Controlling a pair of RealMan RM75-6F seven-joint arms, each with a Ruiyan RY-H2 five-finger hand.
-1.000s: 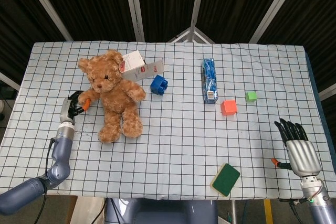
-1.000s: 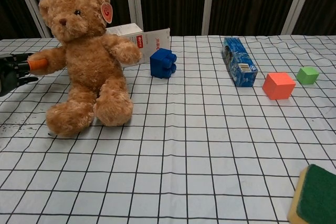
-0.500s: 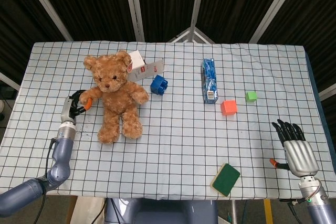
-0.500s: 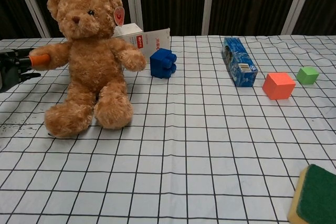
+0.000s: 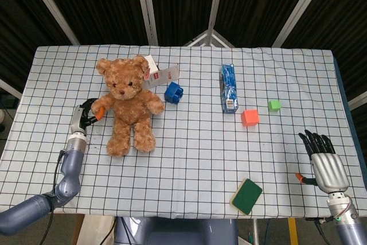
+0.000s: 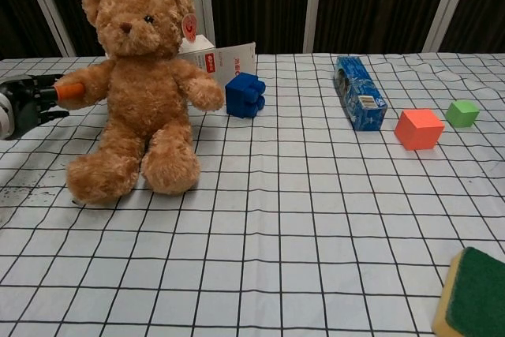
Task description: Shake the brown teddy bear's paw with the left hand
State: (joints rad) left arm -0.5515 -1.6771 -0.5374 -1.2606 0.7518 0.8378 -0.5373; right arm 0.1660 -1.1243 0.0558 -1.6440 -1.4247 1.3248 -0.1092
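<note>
Shifted right and more upright – teddy bear, paw pinched by left hand; right hand idle, fingers spread.

On my checkered tablecloth a white carton lies at about eleven o'clock, with a blue toy block just beside its lower right corner. Near one o'clock a blue packet lies lengthwise, pointing away from me. At about two o'clock sits an orange cube, and a small green cube sits near it, further right. Close to my edge, at five o'clock, a green sponge with a yellow underside lies tilted.
</note>
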